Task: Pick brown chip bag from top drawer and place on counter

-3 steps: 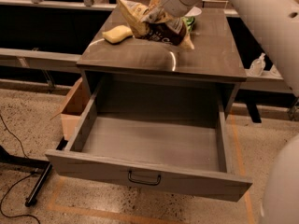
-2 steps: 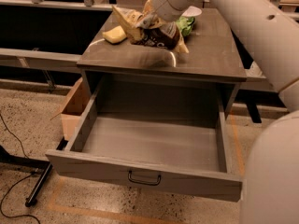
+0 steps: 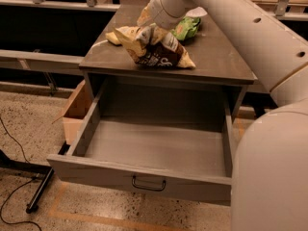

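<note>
The brown chip bag (image 3: 155,48), dark brown and white with a pale yellow end, lies on the counter (image 3: 219,59) near its front edge. My gripper (image 3: 148,24) is at the end of the white arm, right at the bag's upper rear end and mostly hidden by the arm and the bag. The top drawer (image 3: 154,150) is pulled fully open below the counter, and its inside holds nothing. Its dark handle (image 3: 148,183) is at the middle of the front panel.
A green chip bag (image 3: 186,28) lies behind the brown one, with a white object (image 3: 197,12) beyond it. A yellow sponge (image 3: 112,37) peeks out at the bag's left. A cardboard box (image 3: 77,110) stands left of the cabinet. A stand leg and cables (image 3: 36,198) lie on the floor.
The arm has brought the brown chip bag forward and down, from the back of the counter to its front middle, where it now rests.
</note>
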`<state>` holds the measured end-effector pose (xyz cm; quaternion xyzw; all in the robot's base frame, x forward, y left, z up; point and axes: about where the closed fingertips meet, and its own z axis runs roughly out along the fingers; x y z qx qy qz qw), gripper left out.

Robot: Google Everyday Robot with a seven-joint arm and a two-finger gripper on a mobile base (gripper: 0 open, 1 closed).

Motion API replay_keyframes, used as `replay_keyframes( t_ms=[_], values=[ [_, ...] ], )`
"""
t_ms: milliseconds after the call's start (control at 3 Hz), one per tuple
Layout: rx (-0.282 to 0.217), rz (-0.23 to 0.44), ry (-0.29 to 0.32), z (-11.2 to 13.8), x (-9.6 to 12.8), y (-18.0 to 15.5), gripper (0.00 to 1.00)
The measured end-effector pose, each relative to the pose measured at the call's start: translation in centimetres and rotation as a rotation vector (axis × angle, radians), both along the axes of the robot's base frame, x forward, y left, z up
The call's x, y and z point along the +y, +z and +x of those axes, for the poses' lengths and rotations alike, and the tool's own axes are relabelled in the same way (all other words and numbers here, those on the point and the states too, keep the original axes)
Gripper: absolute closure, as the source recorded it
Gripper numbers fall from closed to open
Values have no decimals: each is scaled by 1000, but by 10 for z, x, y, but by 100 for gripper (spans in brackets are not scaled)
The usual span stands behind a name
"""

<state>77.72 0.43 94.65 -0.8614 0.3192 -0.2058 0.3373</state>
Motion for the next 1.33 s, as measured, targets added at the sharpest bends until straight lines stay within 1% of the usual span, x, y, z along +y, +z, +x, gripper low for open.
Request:
replay_keyframes(
  t_ms=[333,667,1000,1333],
  values=[
    [37,-38,-32,-8,-22,-7,0],
    [62,-65,-104,-20,-63,-10,0],
    [80,-79,-210,-38,-119,-7,0],
    [96,-85,-273,-54,-155,-7,0]
  ],
)
